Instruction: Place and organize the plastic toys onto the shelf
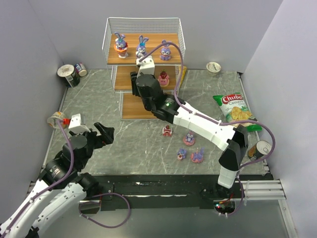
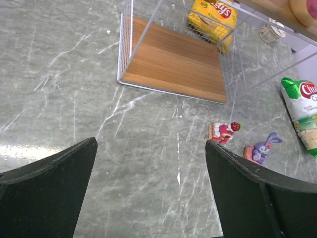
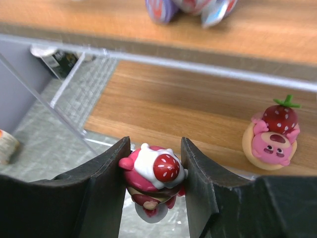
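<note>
The shelf (image 1: 143,59) stands at the back of the table, with three purple-blue bunny toys (image 1: 141,47) on its top board. A pink strawberry toy (image 3: 271,139) sits on the middle board (image 3: 188,99). My right gripper (image 3: 153,168) is shut on a pink-red round toy (image 3: 151,173) with a strawberry on top, just in front of that board's edge. Several more toys (image 1: 189,139) lie on the table in front of the shelf. Two of them, a pink one (image 2: 224,133) and a purple bunny (image 2: 261,148), show in the left wrist view. My left gripper (image 2: 151,145) hangs open over bare table at the near left.
Cans (image 1: 69,74) lie at the back left corner and another can (image 1: 57,120) at the left edge. A cup (image 1: 214,67) sits at the back right. A green-red chip bag (image 1: 235,106) and a can (image 1: 261,148) lie on the right. A yellow chip bag (image 2: 210,17) stands behind the shelf.
</note>
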`<state>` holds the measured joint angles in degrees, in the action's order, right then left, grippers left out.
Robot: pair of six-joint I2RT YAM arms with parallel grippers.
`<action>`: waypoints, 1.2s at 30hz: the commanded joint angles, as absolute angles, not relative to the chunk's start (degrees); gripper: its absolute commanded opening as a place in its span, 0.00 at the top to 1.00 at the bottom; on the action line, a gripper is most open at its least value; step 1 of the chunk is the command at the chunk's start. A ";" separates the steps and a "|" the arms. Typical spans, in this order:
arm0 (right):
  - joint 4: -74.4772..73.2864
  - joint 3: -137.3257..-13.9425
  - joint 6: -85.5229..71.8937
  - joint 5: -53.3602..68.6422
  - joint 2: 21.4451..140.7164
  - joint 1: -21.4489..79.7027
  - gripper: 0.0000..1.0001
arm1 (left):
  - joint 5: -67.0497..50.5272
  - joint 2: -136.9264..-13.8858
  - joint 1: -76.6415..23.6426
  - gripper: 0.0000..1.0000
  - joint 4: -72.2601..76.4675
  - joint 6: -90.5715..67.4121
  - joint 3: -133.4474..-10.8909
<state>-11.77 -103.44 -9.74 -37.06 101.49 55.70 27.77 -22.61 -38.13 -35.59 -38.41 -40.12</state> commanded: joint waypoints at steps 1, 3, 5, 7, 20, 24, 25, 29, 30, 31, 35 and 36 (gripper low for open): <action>-5.37 -99.15 -5.37 -38.32 98.97 55.37 0.79 | 29.80 -20.75 -38.32 0.04 -36.74 -39.20 -40.96; -4.75 -98.18 -4.66 -37.62 98.18 55.20 0.78 | 28.83 -18.91 -38.32 0.04 -36.04 -38.85 -40.52; -3.17 -96.07 -4.66 -37.10 97.21 54.76 0.78 | 29.17 -17.93 -38.32 0.04 -35.86 -38.50 -40.43; -3.43 -95.63 -5.36 -36.65 97.21 54.49 0.78 | 30.06 -16.97 -38.32 0.04 -37.08 -39.37 -40.78; 3.77 -96.24 -1.76 -37.62 103.27 51.68 0.77 | 32.70 -15.47 -38.32 0.04 -38.06 -40.25 -40.87; 8.43 -95.01 1.13 -38.15 104.94 51.24 0.77 | 31.99 -15.82 -38.23 0.04 -37.71 -39.90 -40.78; 9.31 -95.01 1.66 -38.06 105.38 50.98 0.76 | 31.73 -15.82 -38.23 0.04 -37.53 -39.73 -40.61; 10.72 -94.75 1.58 -37.00 106.61 50.28 0.76 | 31.46 -16.35 -38.23 0.04 -37.53 -39.64 -40.69; 11.33 -94.14 1.58 -37.00 106.61 50.27 0.76 | 31.46 -16.52 -38.23 0.04 -37.62 -39.73 -40.69; 11.60 -93.96 1.41 -36.91 106.79 50.19 0.76 | 31.64 -16.52 -38.23 0.04 -37.79 -39.73 -40.78; 11.69 -93.95 0.53 -36.39 107.23 49.05 0.76 | 32.25 -16.35 -38.14 0.04 -38.06 -40.25 -40.78; 11.69 -93.69 0.53 -36.30 107.31 48.78 0.75 | 32.43 -16.35 -38.14 0.03 -38.14 -40.25 -40.78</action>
<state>6.87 -94.04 0.49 -36.21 107.20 50.02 31.38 -15.86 -38.13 -38.06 -39.90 -40.12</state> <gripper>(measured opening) 0.500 0.967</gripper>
